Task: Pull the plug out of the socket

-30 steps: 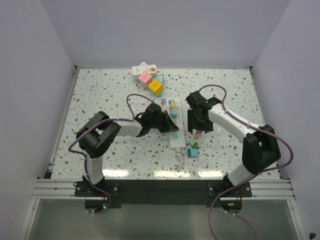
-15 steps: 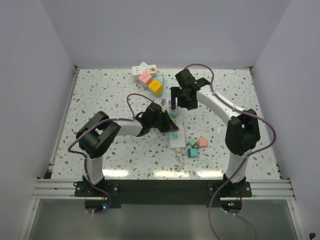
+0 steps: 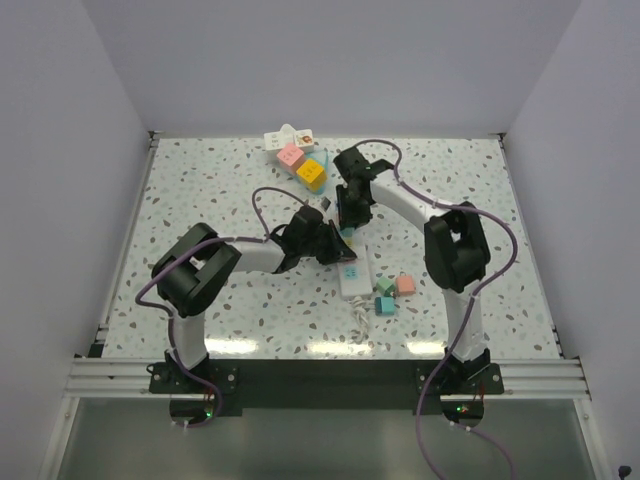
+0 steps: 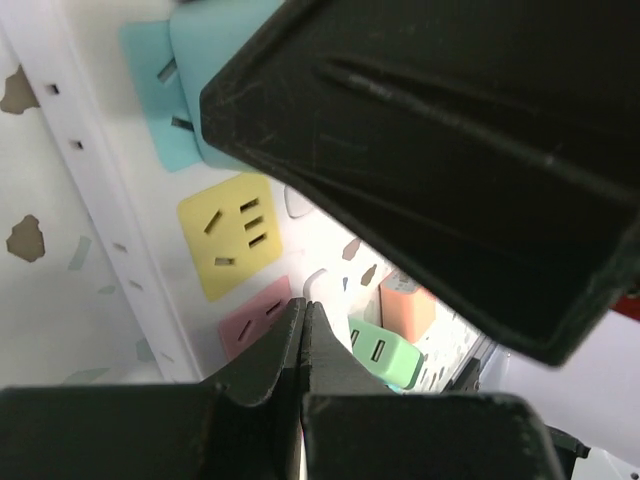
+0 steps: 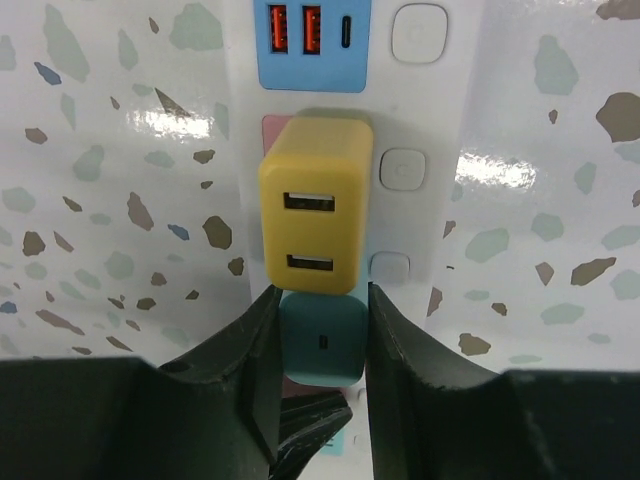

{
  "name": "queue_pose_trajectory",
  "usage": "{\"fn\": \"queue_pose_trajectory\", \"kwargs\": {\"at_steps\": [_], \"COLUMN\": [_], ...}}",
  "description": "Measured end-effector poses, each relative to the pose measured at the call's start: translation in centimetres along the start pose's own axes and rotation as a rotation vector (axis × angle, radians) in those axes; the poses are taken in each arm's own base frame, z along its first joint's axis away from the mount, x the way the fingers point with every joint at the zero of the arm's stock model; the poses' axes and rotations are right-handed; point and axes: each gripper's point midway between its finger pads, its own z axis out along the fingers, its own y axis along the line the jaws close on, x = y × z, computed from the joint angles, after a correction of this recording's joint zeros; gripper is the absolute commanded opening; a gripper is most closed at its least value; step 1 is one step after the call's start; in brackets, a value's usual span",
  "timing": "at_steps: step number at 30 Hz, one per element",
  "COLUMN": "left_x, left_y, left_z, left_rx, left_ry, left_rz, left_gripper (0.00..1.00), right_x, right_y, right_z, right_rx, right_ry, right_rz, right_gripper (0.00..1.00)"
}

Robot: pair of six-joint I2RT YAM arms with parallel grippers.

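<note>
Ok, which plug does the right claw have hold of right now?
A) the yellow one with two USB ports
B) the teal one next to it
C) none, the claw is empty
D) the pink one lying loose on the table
B: in the right wrist view the right claw is closed against both sides of the teal plug, and the yellow plug sits beyond its tips.

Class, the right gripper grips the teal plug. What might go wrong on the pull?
1. The yellow plug sits right beside the teal plug, so the right gripper may snag it.
2. The left gripper, shut, seems only to press the strip; it may lift with the plug.
</note>
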Motion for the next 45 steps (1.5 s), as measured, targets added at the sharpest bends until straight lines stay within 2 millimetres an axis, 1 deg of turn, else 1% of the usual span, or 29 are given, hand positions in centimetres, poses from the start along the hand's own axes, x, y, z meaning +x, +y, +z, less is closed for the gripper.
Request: {"fn": "queue_pose_trajectory", "kwargs": {"at_steps": [1,7,9,10,12,15,17,20,21,23,25,27,29,30,31,32,33,35,37,40,42,45], "left_x": [0.0,-0.5,-0.5,-0.5,-0.5,-0.6,-0.6,-0.7,-0.7,-0.8,-0.9,-1.0,-1.1,-1.1,-1.1,-1.1,-1.2,-1.2,-1.2,-1.2,-1.2,-1.2], "left_y": [0.0,-0.1,-0.2,-0.2,-0.3,-0.2,-0.2,-0.3,-0.3,-0.4,-0.5,-0.5,-0.5,-0.5,-0.4,-0.4,-0.4,-0.4,-0.3,-0.3,-0.3,-0.2], "left_z": [0.1,1.1,1.4,1.6,1.9,2.2,2.3,2.3,2.2,2.2,2.1,2.0,1.9,1.9,1.8,1.8,1.7,1.7,1.6,1.5,1.5,1.4], "left_rx": [0.0,0.024,0.041,0.05,0.068,0.089,0.104,0.115,0.116,0.116,0.115,0.105,0.097,0.094,0.087,0.084,0.081,0.073,0.067,0.06,0.058,0.054], "left_ry": [-0.001,-0.012,-0.013,-0.015,-0.016,-0.024,-0.028,-0.033,-0.034,-0.038,-0.042,-0.043,-0.044,-0.044,-0.044,-0.044,-0.043,-0.043,-0.043,-0.042,-0.043,-0.044], "left_rz": [-0.001,-0.003,-0.007,-0.01,-0.011,-0.014,-0.017,-0.021,-0.021,-0.02,-0.019,-0.02,-0.02,-0.019,-0.019,-0.018,-0.017,-0.013,-0.011,-0.008,-0.009,-0.01], "left_gripper": [0.0,0.0,0.0,0.0,0.0,0.0,0.0,0.0,0.0,0.0,0.0,0.0,0.0,0.0,0.0,0.0,0.0,0.0,0.0,0.0,0.0,0.0], "right_x": [0.0,0.0,0.0,-0.1,-0.3,-0.8,-1.0,-0.8,-0.5,0.8,3.0,5.5,7.8,8.8,9.6,10.2,10.5,10.5,10.0,9.0,7.2,3.2], "right_y": [0.1,0.2,0.0,0.0,0.1,0.6,0.8,0.4,0.0,-1.6,-3.5,-5.4,-7.0,-7.5,-7.9,-8.2,-8.4,-8.4,-8.1,-7.6,-6.7,-4.3], "right_z": [0.0,-0.4,-0.8,-1.4,-3.5,-8.1,-10.5,-12.4,-12.6,-12.4,-11.6,-10.3,-8.9,-8.2,-7.7,-7.4,-7.2,-7.1,-7.0,-7.4,-8.1,-8.8], "right_rx": [-0.001,0.021,0.035,0.034,0.021,-0.016,-0.036,-0.027,-0.014,0.035,0.093,0.145,0.195,0.207,0.219,0.228,0.232,0.231,0.221,0.203,0.177,0.111], "right_ry": [-0.001,-0.015,-0.021,-0.029,-0.05,-0.113,-0.151,-0.178,-0.184,-0.17,-0.134,-0.075,-0.014,0.009,0.03,0.047,0.056,0.053,0.034,0.009,-0.03,-0.104], "right_rz": [-0.002,-0.009,-0.007,-0.004,0.003,0.006,0.01,0.019,0.024,0.029,0.03,0.032,0.032,0.032,0.032,0.032,0.031,0.032,0.031,0.026,0.024,0.018], "right_gripper": [0.0,0.0,0.0,0.0,0.0,0.0,0.0,0.0,0.0,0.0,0.0,0.01,0.1,0.28,0.37,0.43,0.56,0.69,0.77,0.79,0.79,0.8]}}
